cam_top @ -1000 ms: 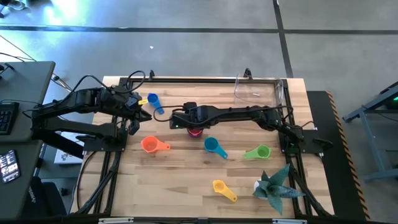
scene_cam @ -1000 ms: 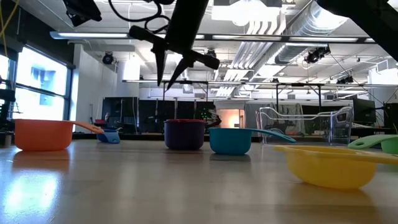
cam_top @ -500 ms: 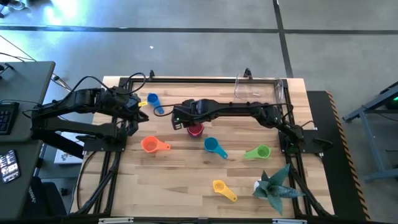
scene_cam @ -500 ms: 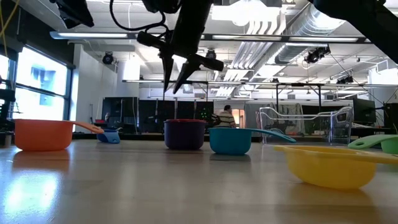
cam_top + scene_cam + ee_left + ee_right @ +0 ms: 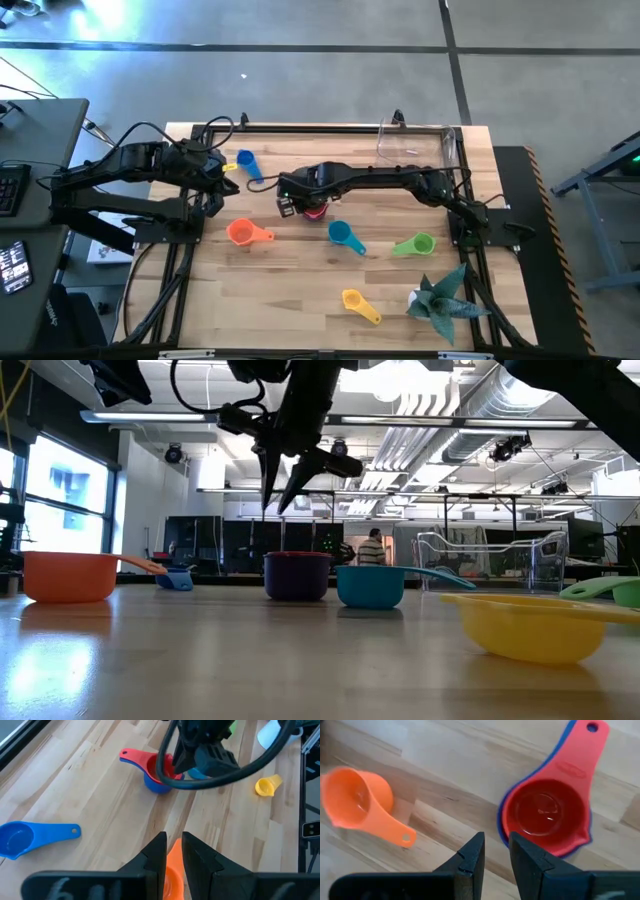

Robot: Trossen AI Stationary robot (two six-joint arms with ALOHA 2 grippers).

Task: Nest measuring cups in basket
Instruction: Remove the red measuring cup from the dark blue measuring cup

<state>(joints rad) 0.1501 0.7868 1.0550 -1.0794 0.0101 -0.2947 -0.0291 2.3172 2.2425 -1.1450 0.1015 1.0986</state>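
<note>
The red cup (image 5: 314, 209) sits nested inside a dark blue cup (image 5: 297, 578) at mid-table, and its handle lies over the dark blue one's. My right gripper (image 5: 290, 206) hangs just left of this pair and above it, touching nothing, fingers a narrow gap apart (image 5: 496, 845). My left gripper (image 5: 222, 182) waits over the table's left side with a thin gap (image 5: 174, 847), above the orange cup (image 5: 240, 232). The blue cup (image 5: 247, 163), teal cup (image 5: 341, 234), green cup (image 5: 420, 243) and yellow cup (image 5: 353, 298) rest separately on the wood. The clear basket (image 5: 412, 143) stands at the far right.
A teal spiky plant (image 5: 440, 298) stands at the near right corner. A black metal frame (image 5: 300, 127) runs round the table's edges. Bare wood lies between the red cup and the basket. A person (image 5: 374, 546) stands in the room far behind.
My right gripper has drifted a little toward the table's near side, from over the red cup to beside it, tipping slightly as it went. The nested red and dark blue cups have stayed in place. The left arm has kept still.
</note>
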